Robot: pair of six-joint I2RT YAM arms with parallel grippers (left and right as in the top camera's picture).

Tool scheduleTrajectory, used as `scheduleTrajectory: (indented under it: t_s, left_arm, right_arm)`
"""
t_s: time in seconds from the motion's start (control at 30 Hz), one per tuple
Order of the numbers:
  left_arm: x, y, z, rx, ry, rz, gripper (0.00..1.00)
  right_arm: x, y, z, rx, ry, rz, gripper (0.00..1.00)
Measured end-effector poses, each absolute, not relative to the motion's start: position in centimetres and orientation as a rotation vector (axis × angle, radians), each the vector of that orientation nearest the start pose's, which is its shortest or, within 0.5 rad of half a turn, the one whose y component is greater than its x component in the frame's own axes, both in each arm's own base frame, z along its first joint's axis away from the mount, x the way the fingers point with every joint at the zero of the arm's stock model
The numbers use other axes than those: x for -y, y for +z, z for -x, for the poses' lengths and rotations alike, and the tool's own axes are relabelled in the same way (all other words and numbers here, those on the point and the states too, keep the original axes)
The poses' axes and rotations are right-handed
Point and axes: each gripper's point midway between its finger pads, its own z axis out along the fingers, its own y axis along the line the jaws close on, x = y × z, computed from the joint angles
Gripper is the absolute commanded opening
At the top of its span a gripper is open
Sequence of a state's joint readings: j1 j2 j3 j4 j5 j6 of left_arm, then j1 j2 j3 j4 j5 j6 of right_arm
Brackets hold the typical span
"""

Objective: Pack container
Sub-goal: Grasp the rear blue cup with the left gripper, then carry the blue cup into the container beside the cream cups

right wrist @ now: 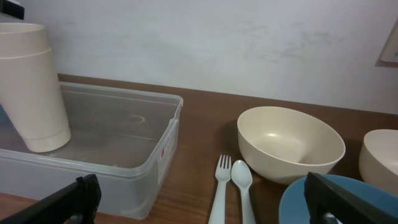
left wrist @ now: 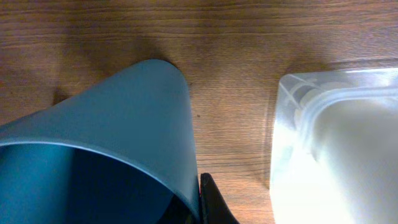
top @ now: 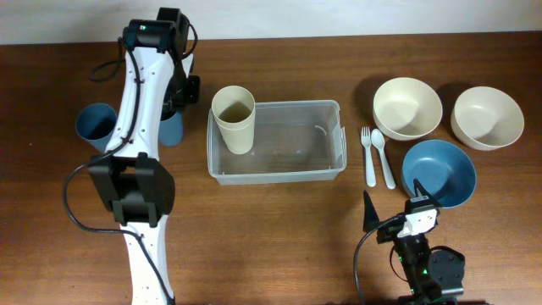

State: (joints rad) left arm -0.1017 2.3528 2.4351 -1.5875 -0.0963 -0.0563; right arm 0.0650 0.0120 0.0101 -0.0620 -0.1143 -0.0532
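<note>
The clear container lies at the table's middle with a cream cup standing upright in its left end. Just left of it is a blue cup, and my left gripper reaches down onto it from above. In the left wrist view the left gripper is shut on the blue cup's wall, one dark finger outside it, and the container lies to the right. My right gripper stands open near the front edge with nothing between its fingers, facing the blue bowl and the fork and spoon.
A second blue cup stands at the far left. At the right are two cream bowls, a blue bowl, and a white fork beside a white spoon.
</note>
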Motion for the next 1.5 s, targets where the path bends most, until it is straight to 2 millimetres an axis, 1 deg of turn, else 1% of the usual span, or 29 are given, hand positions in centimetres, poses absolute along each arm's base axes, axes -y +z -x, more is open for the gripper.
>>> scheduleTrajectory:
  t_s: [0.2,0.3,0.37,0.43,0.47,0.5,0.57,0.6,0.73,0.83,0.97,1.07,1.2,1.27,1.37,1.43,1.5]
  left_arm:
    - [2.4,13.7,-46.0,-3.068,0.14,-0.043,0.02]
    - [2.3,14.7,-46.1,-3.052,0.137,-0.04,0.01]
    - [2.4,16.0,-46.4,-3.017,0.129,-0.037,0.02]
    - [2.4,17.8,-46.8,-2.971,0.121,-0.033,0.02]
    - [2.5,19.3,-47.1,-2.929,0.115,-0.03,0.02]
    - [2.5,20.3,-47.3,-2.898,0.105,-0.028,0.02]
    - [3.0,21.9,-47.8,-2.838,0.076,-0.03,0.02]
    - [3.2,22.4,-47.9,-2.822,0.066,-0.034,0.02]
    - [4.4,24.3,-47.5,-2.776,0.035,-0.064,0.02]
    - [5.8,26.4,-46.7,-2.728,0.018,-0.103,0.01]
    - [8.1,30.7,-44.7,-2.628,-0.014,-0.171,0.02]
    - [9.8,34.5,-42.4,-2.535,-0.048,-0.224,0.02]
    - [12.3,39.9,-38.2,-2.39,-0.113,-0.309,0.02]
    - [13.7,42.0,-36.0,-2.325,-0.152,-0.374,0.02]
    - [16.6,43.9,-33.0,-2.25,-0.225,-0.502,0.02]
    - [18.8,44.4,-31.3,-2.219,-0.271,-0.595,0.02]
    - [20.7,44.3,-30.1,-2.203,-0.302,-0.678,0.02]
  right_arm:
    - [-3.6,16.1,-24.4,-1.625,0.103,0.184,0.99]
    - [-3.6,16.1,-24.4,-1.625,0.103,0.184,0.99]
    - [-3.6,16.1,-24.4,-1.625,0.102,0.184,0.99]
    - [-3.6,16.1,-24.4,-1.625,0.103,0.183,0.99]
    - [-3.6,16.1,-24.4,-1.625,0.103,0.183,0.99]
    - [-3.6,16.1,-24.4,-1.625,0.102,0.184,0.99]
    - [-3.6,16.1,-24.4,-1.625,0.102,0.184,0.99]
    - [-3.6,16.1,-24.4,-1.625,0.103,0.184,0.99]
    - [-3.6,16.1,-24.4,-1.625,0.103,0.183,0.99]
    - [-3.6,16.1,-24.4,-1.625,0.103,0.183,0.99]
    - [-3.6,16.1,-24.4,-1.625,0.103,0.184,0.99]
    - [-3.6,16.1,-24.4,-1.625,0.103,0.184,0.99]
    - [-3.6,16.1,-24.4,-1.625,0.103,0.184,0.99]
    - [-3.6,16.1,-24.4,-1.625,0.103,0.184,0.99]
    - [-3.6,16.1,-24.4,-1.625,0.102,0.184,0.99]
    - [-3.6,16.1,-24.4,-1.625,0.103,0.184,0.99]
    - [-3.6,16.1,-24.4,-1.625,0.103,0.184,0.99]
